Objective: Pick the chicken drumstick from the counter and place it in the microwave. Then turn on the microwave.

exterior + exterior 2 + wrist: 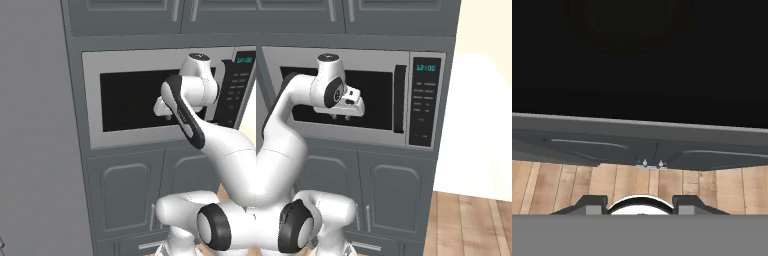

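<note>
The arm's white base and elbow fill the lower foreground of both base views and cover part of the grey cabinet doors [391, 195] under the oven; the wood floor [466, 225] shows at the lower right of the right base view. In the right base view the gripper [341, 117] hangs from the white hand in front of the microwave [383, 60]; its two small dark tips point downward, side by side with a narrow gap, and nothing can be seen between them; how far they stand apart cannot be told at this size. In the left base view the forearm covers only part of the hand, and one fingertip shows there; the hand view gives just the tops of two grey finger blocks at the bottom edge, above them floor planks, then the cabinet tops, then the black of the window.

The microwave is wide rather than tall, its long axis running level across the cabinet wall; silver-grey frame, black window door [130, 97] that looks closed, a dark upright handle [400, 97] at the window's right edge, and a black keypad [424, 107] with a teal display reading 12:00 beyond it. The window is too dark to see inside; whether the chicken drumstick lies within cannot be told.
</note>
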